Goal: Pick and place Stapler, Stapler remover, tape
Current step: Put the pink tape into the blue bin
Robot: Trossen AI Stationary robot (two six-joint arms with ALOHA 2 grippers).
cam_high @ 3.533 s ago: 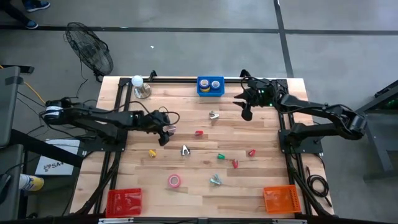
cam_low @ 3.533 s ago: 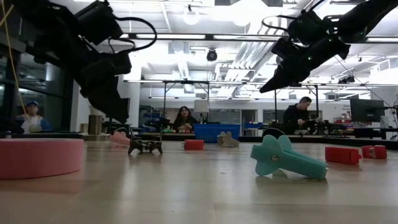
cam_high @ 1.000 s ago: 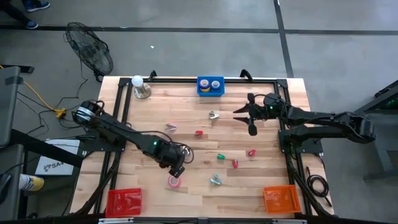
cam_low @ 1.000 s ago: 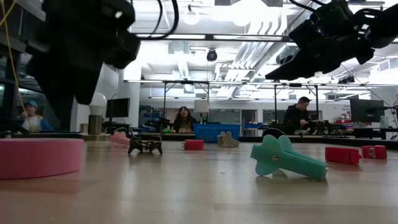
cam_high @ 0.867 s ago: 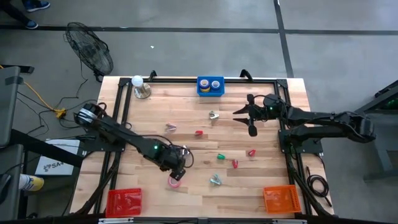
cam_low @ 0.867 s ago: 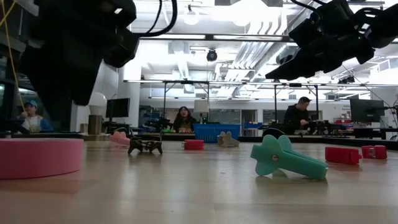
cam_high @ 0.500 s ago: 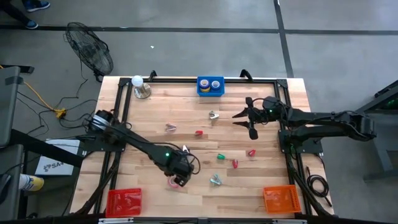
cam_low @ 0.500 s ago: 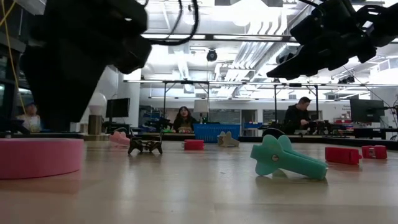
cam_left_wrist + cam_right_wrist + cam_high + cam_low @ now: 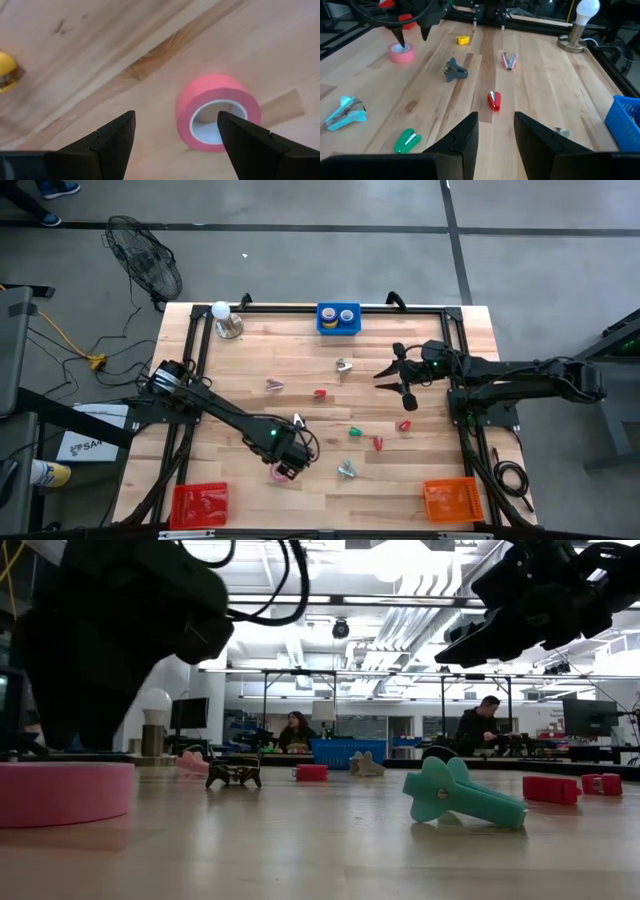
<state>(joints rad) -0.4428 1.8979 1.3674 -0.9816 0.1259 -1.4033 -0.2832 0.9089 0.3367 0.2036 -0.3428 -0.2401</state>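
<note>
A pinkish-red tape roll [image 9: 274, 474] lies flat on the wood near the table's near edge; it also shows as the tape roll [image 9: 218, 112] and the roll [image 9: 65, 792]. My left gripper [image 9: 288, 467] hovers just above it, open. In the left wrist view the gripper [image 9: 175, 117] has the roll below and toward one finger. A yellow roll [image 9: 328, 313] and a blue roll [image 9: 347, 314] sit in the blue bin [image 9: 338, 327]. My right gripper [image 9: 395, 385] waits open in the air at the right. Staplers and staple removers lie scattered on the table.
Near the tape lie a teal staple remover, a green stapler [image 9: 355, 431], red staplers [image 9: 378, 443] [image 9: 404, 424] [image 9: 319, 393], a dark staple remover [image 9: 455, 70] and a pink remover [image 9: 275, 385]. A red basket [image 9: 198, 503] and an orange basket [image 9: 452, 500] stand at the near corners, a bulb lamp [image 9: 225, 318] far left.
My left gripper has moved toward the table's near edge and come down over the pinkish-red tape roll, staying open. My right gripper has drifted a little toward the near edge. The tape and the other things have not moved.
</note>
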